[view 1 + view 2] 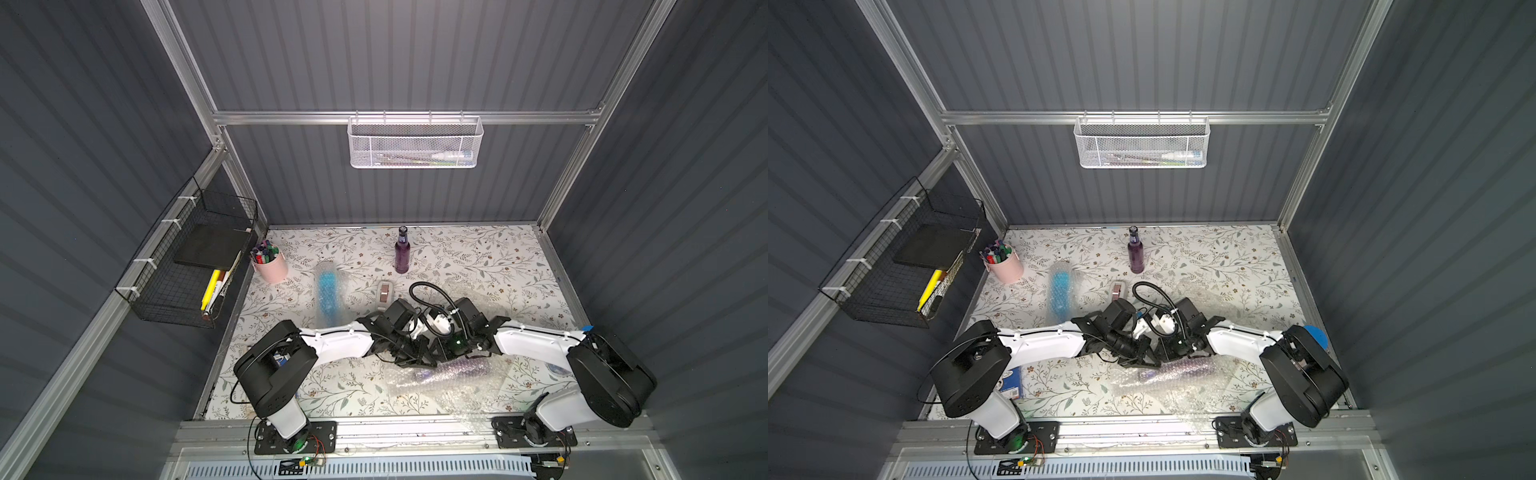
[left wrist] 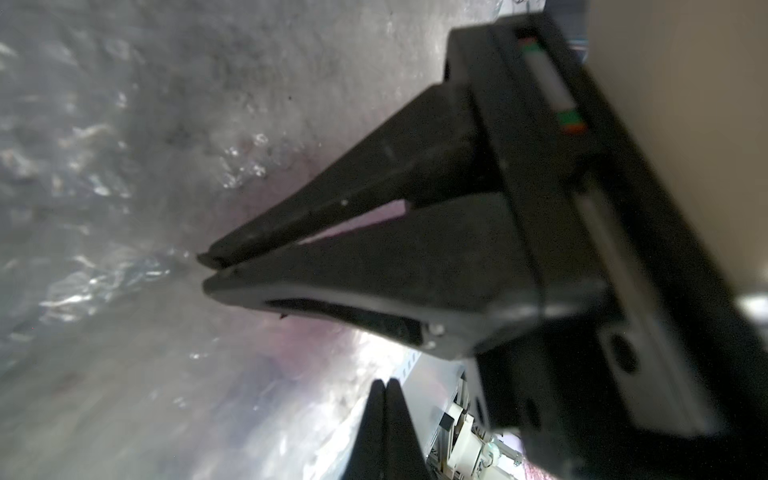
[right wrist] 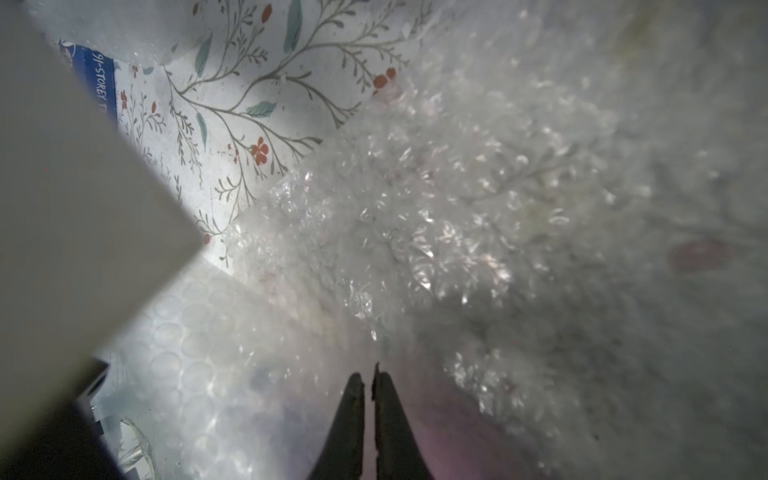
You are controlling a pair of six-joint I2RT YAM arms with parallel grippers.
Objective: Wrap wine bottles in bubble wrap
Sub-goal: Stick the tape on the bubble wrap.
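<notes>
Fingers of both arms are meeting near the middle of the worktop (image 1: 478, 253), just over a purple bottle (image 1: 457, 368) that is lying on its side toward the front edge inside a loose sheet of bubble wrap (image 1: 465, 395). The left fingers (image 2: 399, 432) are pressing tight together, and whether any film is caught between them I cannot tell. The right fingers (image 2: 353, 266) are clamping almost tip to tip on a crinkled fold of that bubble wrap. A blue bottle (image 1: 328, 291), itself wrapped, is lying toward the left edge, while a second purple bottle (image 1: 402, 251) is standing upright and bare near the far edge. A tape dispenser (image 1: 385, 293) is sitting between those two, and a pink cup of markers (image 1: 270, 266) is standing in the far left corner. Another crumpled sheet (image 1: 482, 297) is lying beyond the right arm.
</notes>
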